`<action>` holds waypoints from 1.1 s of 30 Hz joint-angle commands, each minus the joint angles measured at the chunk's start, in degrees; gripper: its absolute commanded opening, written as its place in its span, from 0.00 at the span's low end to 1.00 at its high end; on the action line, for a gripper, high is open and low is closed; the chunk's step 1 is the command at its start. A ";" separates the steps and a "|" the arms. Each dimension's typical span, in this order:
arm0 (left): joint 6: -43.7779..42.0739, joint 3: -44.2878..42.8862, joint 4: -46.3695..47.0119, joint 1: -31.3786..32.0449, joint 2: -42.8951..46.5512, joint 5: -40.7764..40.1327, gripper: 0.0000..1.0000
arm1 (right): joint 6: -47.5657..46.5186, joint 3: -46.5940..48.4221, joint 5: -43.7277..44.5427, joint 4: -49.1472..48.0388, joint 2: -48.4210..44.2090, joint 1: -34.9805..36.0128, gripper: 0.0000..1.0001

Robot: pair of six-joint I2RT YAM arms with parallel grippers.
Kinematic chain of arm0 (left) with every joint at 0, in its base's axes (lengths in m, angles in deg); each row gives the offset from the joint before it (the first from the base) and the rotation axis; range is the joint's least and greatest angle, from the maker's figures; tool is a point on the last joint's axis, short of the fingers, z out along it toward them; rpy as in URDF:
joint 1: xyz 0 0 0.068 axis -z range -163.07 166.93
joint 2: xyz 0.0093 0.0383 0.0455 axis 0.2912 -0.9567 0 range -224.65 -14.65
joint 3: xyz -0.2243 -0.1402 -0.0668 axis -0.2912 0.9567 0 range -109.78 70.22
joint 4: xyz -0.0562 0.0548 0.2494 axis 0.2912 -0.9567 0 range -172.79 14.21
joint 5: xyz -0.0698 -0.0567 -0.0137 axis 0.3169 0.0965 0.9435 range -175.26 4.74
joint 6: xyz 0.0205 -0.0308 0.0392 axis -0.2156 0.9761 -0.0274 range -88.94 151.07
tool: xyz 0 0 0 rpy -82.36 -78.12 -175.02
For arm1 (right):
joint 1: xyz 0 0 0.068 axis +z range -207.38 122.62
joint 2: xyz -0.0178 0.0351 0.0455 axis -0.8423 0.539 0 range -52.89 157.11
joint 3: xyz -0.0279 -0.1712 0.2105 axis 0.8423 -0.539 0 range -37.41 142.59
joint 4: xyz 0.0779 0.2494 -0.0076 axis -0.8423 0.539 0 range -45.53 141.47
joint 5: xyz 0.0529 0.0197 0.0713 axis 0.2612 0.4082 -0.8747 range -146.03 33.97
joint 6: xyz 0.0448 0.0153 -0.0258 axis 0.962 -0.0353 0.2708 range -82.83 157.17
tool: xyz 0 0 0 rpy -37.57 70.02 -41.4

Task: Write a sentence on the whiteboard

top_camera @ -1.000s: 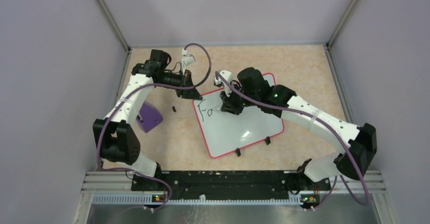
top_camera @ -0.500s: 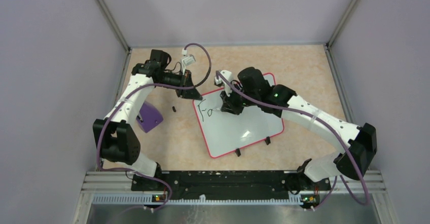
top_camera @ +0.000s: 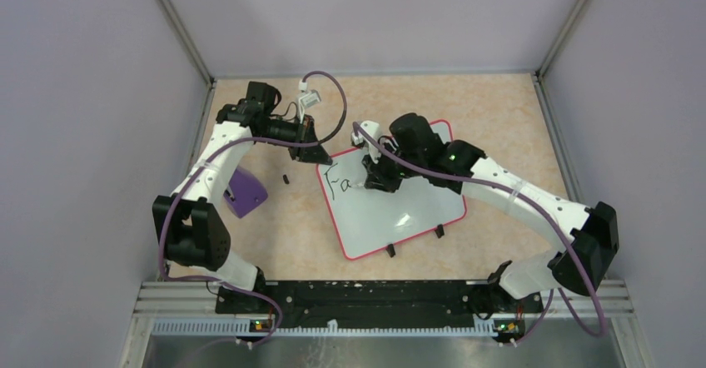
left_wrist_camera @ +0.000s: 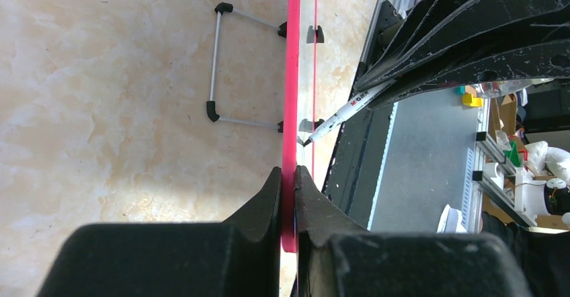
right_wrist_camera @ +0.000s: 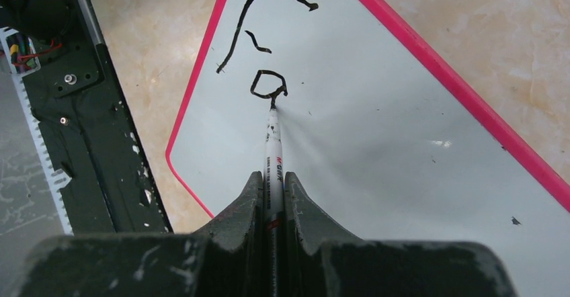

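Here the left hand [left_wrist_camera: 289, 176] pinches the far-left rim of the whiteboard [right_wrist_camera: 376, 156], steadying it for writing. The right hand [right_wrist_camera: 272, 179] clamps a marker [right_wrist_camera: 273, 142], its tip on the second letter of the sentence [right_wrist_camera: 267, 83].

Beige marbled table [top_camera: 499, 118] with whiteboard [top_camera: 433, 206], purple block [top_camera: 246, 191], small black piece [top_camera: 285, 179]

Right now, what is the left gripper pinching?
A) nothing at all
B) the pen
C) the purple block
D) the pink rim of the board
D: the left gripper is shut on the pink rim of the board, as its wrist view shows. The pen is in the right gripper instead.
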 commanded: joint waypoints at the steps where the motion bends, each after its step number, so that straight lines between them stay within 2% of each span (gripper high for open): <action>1: -0.64 0.17 0.29 -0.13 0.37 1.13 0.00 | -1.59 -0.50 1.79 0.89 -1.81 0.02 0.00; 13: -0.73 0.20 0.27 -0.13 0.36 1.55 0.00 | -1.73 3.83 1.09 2.58 -4.26 -0.78 0.00; 33: -0.90 0.62 0.26 -0.13 1.13 1.48 0.00 | -0.49 3.90 4.41 -1.57 -0.77 -0.78 0.00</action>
